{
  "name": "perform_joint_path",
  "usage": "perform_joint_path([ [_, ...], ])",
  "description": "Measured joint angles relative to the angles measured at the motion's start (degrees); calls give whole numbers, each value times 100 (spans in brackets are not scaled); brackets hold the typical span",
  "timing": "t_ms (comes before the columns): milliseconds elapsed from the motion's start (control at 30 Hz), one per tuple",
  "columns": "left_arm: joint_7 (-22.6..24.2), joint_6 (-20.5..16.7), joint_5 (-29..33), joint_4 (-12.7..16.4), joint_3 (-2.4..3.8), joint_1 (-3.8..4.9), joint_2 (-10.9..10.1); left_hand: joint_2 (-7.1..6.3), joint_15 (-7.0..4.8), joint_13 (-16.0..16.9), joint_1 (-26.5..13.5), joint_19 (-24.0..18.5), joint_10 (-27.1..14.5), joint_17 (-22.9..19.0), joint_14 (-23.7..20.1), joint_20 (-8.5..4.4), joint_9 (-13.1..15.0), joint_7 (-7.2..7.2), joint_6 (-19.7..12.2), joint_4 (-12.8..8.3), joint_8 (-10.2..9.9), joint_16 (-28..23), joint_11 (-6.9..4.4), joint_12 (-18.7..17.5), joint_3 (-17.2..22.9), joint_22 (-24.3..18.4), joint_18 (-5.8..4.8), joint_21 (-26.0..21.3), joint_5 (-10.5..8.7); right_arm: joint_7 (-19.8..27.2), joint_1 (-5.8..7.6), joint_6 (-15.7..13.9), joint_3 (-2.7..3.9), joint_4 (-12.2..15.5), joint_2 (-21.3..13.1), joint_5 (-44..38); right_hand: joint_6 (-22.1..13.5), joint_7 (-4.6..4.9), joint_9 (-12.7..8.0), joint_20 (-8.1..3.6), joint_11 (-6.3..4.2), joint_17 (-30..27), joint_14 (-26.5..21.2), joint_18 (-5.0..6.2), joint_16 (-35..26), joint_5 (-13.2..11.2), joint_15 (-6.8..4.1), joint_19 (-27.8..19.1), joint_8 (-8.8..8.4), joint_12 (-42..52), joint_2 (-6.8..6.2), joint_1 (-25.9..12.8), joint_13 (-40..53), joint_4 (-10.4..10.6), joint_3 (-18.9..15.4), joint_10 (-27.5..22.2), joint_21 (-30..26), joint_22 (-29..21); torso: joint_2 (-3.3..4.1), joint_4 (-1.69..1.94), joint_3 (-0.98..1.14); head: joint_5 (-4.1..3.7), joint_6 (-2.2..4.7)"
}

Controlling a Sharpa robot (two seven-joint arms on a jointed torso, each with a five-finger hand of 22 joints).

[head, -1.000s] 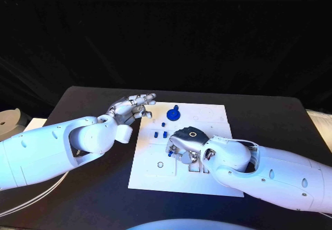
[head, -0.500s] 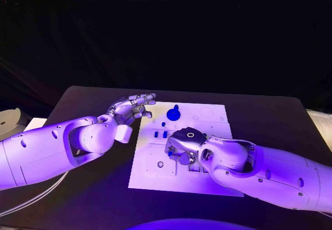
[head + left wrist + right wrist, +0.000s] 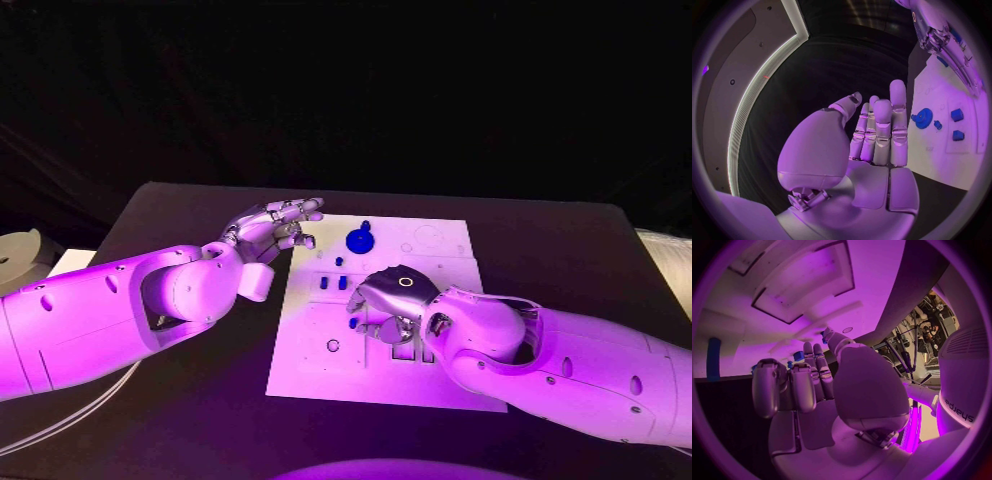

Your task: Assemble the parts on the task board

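Note:
The white task board (image 3: 433, 380) lies in the middle of the black table. My right hand (image 3: 384, 303) is curled down over its centre, and its fingertips are opening just beside a small blue part (image 3: 353, 322) on the board; the same blue part (image 3: 799, 356) shows beside the fingertips in the right wrist view. My left hand (image 3: 277, 224) hovers at the board's far left corner with straight fingers and holds nothing. A round blue part (image 3: 361, 238) lies near the board's far edge, also seen as the round blue part (image 3: 923, 118). Small blue pieces (image 3: 335, 282) stand between the two hands.
The board has rectangular recesses (image 3: 801, 287) and a small hole (image 3: 333, 345) near its left side. A white round object (image 3: 18, 250) sits off the table's left edge. Black table (image 3: 577, 250) stretches to the right of the board.
My right hand has turned very slightly over the board's centre. The left hand and the loose blue parts lie as before.

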Motion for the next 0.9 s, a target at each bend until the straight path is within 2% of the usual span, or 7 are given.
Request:
perform_joint_path([
  [33, -1, 2, 0, -1, 0, 0, 0, 0, 0, 0, 0, 0, -7, -4, 0, 0, 0, 2, -2, 0, 0, 0, -3, 0, 0, 0, -1, 0, 0, 0, -2, -45, 13, 46, -52, 3, 0, 0, 0, 0, -28, 0, 0, 0, -26, 0, 0, 0, 0, 24, 37, 37, 5, 5, -5, 32, 0, 0, 0, 0, 0, -2, 5],
  [133, -6, 7, -1, -4, -1, 0, 0, 0, 0, 0, 0, 0, -42, -12, 0, 0, 0, 21, -22, 0, 0, 0, 1, 0, 0, 0, 0, 0, 0, 2, 2, -189, 87, 234, -293, 29, 0, 0, 0, 0, -66, 0, 0, 0, -26, 0, 0, 0, 0, 119, 42, 90, 11, 29, -29, 183, -21, -5, -1, 0, 0, -18, 19],
  [233, -10, 10, -1, -5, -2, 0, -2, 0, 0, 0, 0, 0, -42, -13, 0, 0, 0, 21, -22, 0, 0, 0, 1, 0, 0, 0, 0, 0, 0, 3, 55, -277, 136, 382, -550, 86, 0, 0, 0, 0, -111, 0, 0, 0, -42, 0, 0, 0, 0, 156, 59, 119, 11, 29, -29, 276, -21, -5, -1, 0, 1, -44, 35],
  [433, -17, 14, -1, 0, -3, 0, -10, 0, 0, 5, 0, 0, -43, -12, 0, 0, 0, 2, -41, 0, 0, 0, 1, 27, 0, 1, 0, 0, 0, -50, 381, -307, 207, 532, -1122, 316, -16, -57, 0, 0, -91, -1, 0, 0, -48, 0, 0, 0, 0, 190, 35, 143, 3, 27, -73, 317, -21, -18, -2, -8, -7, -105, 82],
  [600, -21, 17, -2, 7, -4, 0, -12, 0, 0, 5, 0, 0, -43, -12, 0, 0, 0, 2, -41, 0, 0, 0, 1, 27, 0, 1, -1, 0, 0, -146, 515, -202, 217, 483, -1400, 435, -92, -133, -7, 0, -74, -1, 0, 0, -71, 0, 0, 0, 0, 190, -33, 188, -12, 52, -166, 300, -46, -42, -2, -15, -9, -155, 119],
  [767, -24, 21, -3, 11, -5, 0, -13, 0, 0, 5, 0, 0, -42, -12, 0, 0, 0, 2, -41, 0, 0, 0, 1, 27, 0, 1, 0, 0, 0, -228, 545, -28, 216, 399, -1501, 464, -113, -154, -8, 0, -80, -1, 0, 0, -95, 0, 0, 0, 0, 152, -94, 179, -17, 77, -249, 244, -68, -56, 1, -16, -6, -181, 145],
  [900, -27, 24, -3, 11, -5, 0, -13, 0, 0, 5, 0, 0, -42, -12, 0, 0, 0, 1, -41, 0, 0, 0, 1, 27, 0, 1, 0, 0, 0, -263, 542, 89, 212, 373, -1501, 464, -94, -173, -7, 0, -80, -2, 0, 0, -95, 0, -1, 0, 0, 152, -94, 179, -17, 77, -249, 244, -68, -62, 2, -15, -5, -192, 154],
])
